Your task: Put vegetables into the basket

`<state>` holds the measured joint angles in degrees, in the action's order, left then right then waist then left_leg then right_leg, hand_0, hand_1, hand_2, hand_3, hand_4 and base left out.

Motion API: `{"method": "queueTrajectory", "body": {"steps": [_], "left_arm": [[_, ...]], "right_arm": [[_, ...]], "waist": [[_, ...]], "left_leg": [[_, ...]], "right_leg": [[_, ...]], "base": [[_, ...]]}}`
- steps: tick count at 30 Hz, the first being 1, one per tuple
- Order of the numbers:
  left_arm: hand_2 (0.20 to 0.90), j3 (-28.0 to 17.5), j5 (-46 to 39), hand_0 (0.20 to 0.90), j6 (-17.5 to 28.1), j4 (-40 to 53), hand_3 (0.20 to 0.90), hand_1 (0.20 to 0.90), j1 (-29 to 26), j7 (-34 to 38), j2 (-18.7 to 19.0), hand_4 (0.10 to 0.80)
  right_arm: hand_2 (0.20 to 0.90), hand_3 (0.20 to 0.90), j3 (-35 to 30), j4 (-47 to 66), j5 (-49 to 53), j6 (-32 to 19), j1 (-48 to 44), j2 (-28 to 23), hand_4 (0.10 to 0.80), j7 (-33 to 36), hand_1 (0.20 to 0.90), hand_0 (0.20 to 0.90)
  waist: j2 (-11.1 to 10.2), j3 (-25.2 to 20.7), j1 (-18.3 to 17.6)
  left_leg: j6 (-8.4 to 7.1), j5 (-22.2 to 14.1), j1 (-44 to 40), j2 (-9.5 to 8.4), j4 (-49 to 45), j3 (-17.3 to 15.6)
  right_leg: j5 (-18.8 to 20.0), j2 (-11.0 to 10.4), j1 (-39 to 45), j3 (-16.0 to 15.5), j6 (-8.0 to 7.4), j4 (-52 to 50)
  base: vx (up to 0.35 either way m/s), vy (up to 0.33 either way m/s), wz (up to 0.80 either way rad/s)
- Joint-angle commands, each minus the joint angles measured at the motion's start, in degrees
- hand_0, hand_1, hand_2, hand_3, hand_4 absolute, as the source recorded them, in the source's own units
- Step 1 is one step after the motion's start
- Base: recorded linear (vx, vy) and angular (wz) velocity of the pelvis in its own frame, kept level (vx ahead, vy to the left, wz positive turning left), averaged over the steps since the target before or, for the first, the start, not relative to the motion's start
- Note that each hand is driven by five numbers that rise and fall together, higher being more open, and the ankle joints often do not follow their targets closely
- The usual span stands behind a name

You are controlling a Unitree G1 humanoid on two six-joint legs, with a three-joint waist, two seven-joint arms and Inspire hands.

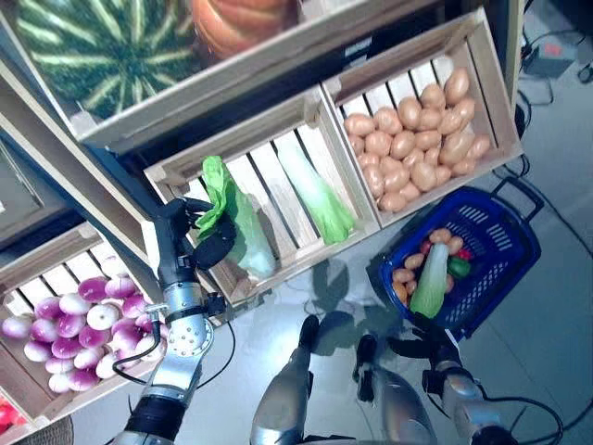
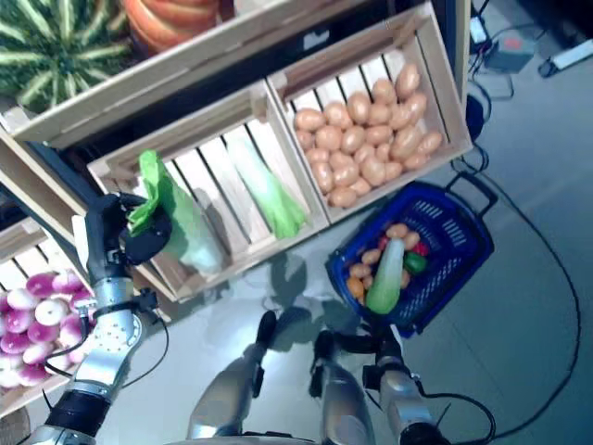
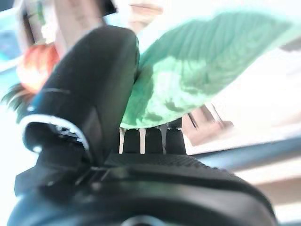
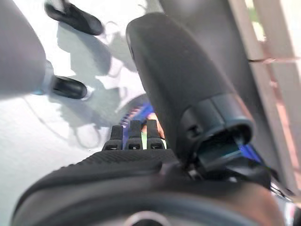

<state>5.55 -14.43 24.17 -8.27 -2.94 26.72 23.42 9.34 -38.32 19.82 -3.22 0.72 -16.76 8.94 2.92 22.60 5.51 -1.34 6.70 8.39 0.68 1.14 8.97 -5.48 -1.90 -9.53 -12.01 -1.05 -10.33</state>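
My left hand [image 1: 192, 234] is in the middle wooden crate [image 1: 306, 243] of the stand, fingers and thumb curled round the leafy top of a long green cabbage [image 1: 243, 227]. The left wrist view shows the green leaf [image 3: 197, 70] pinched between my thumb [image 3: 94, 94] and the fingers. The blue plastic basket [image 1: 519, 222] stands on the floor at the right, below the stand. In it lie a long pale green vegetable [image 1: 429, 280], small brown and orange round ones, and a red and a green piece. My right hand [image 1: 435, 341] is at the basket's near rim, fingers straight [image 4: 134, 136].
The wooden stand [image 1: 232, 69] with its sloping crates runs across the back and left. The basket's black handle [image 1: 521, 192] sticks out on its far side. Grey floor [image 1: 547, 371] lies to the right of the basket.
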Motion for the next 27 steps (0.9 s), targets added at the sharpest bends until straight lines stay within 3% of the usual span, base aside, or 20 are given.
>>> {"method": "queueTrajectory", "body": {"steps": [1,5,10,14,16,19,27], "left_arm": [[0.3,-4.4,-18.1,0.3,8.9,7.3,0.3,0.3,1.0,-15.1,-1.1,0.4],[0.3,-3.5,-32.2,0.3,4.8,9.9,0.3,0.3,2.6,-26.1,-4.5,0.4],[0.3,-2.8,-40.6,0.3,-1.1,11.2,0.3,0.3,3.3,-32.3,-6.2,0.4],[0.3,-2.4,-38.5,0.3,-4.7,11.2,0.3,0.3,3.5,-34.4,-5.5,0.4],[0.3,-2.2,-36.8,0.3,-7.1,10.8,0.3,0.3,2.9,-35.4,-4.1,0.4],[0.3,-1.2,-35.2,0.3,-9.3,9.0,0.3,0.3,1.7,-35.9,-2.4,0.4],[0.3,1.7,-30.8,0.3,-12.3,7.7,0.3,0.3,0.6,-35.5,0.2,0.4]], "right_arm": [[0.9,0.9,-0.9,7.1,-3.4,-4.2,6.3,-0.4,0.8,3.0,0.9,0.9],[0.9,0.9,-3.2,16.0,-4.6,-5.7,8.6,-1.0,0.8,0.9,0.9,0.9],[0.9,0.9,-5.4,27.4,-4.4,-6.7,9.9,-3.0,0.8,-4.5,0.9,0.9],[0.9,0.9,-6.3,34.6,-2.4,-6.2,10.2,-5.0,0.8,-14.2,0.9,0.9],[0.9,0.9,-6.0,37.2,0.9,-4.1,9.4,-7.5,0.8,-23.3,0.9,0.9],[0.9,0.9,-4.9,39.4,4.7,-2.1,7.5,-10.9,0.8,-28.0,0.9,0.9],[0.9,0.9,-2.2,44.0,7.6,4.2,3.6,-14.9,0.8,-32.6,0.9,0.9]], "waist": [[-4.2,-9.1,-0.8],[-4.8,-11.4,-1.5],[-5.3,-13.6,-2.6],[-5.7,-14.8,-3.2],[-6.0,-15.4,-3.2],[-6.3,-16.2,-3.2],[-6.5,-18.3,-2.8]], "left_leg": [[0.39,-1.3,-0.5,-2.48,0.4,-0.1],[0.85,-1.5,-3.3,-2.15,1.7,-0.5],[1.54,-2.3,-5.8,-1.94,2.4,-1.4],[1.73,-3.0,-7.0,-1.72,2.5,-2.5],[1.84,-3.2,-8.0,-1.56,3.0,-2.7],[1.79,-3.3,-8.9,-1.3,3.4,-3.0],[1.67,-3.6,-9.9,-0.83,3.9,-3.5]], "right_leg": [[8.1,-2.4,6.2,0.7,-1.2,10.4],[8.5,-2.6,8.2,1.0,-1.71,11.0],[8.8,-2.9,9.2,1.9,-2.28,11.3],[8.9,-3.2,9.9,2.6,-2.7,11.7],[8.9,-3.2,10.6,2.6,-2.88,12.1],[9.1,-3.4,11.3,2.7,-3.15,12.6],[9.4,-3.7,12.5,3.1,-3.52,13.8]], "base": [[0.162,-0.003,0.02],[0.111,-0.003,0.01],[0.065,0.002,-0.04],[0.029,-0.004,-0.08],[0.006,-0.015,-0.04],[0.012,-0.015,-0.04],[0.037,0.006,-0.06]]}}
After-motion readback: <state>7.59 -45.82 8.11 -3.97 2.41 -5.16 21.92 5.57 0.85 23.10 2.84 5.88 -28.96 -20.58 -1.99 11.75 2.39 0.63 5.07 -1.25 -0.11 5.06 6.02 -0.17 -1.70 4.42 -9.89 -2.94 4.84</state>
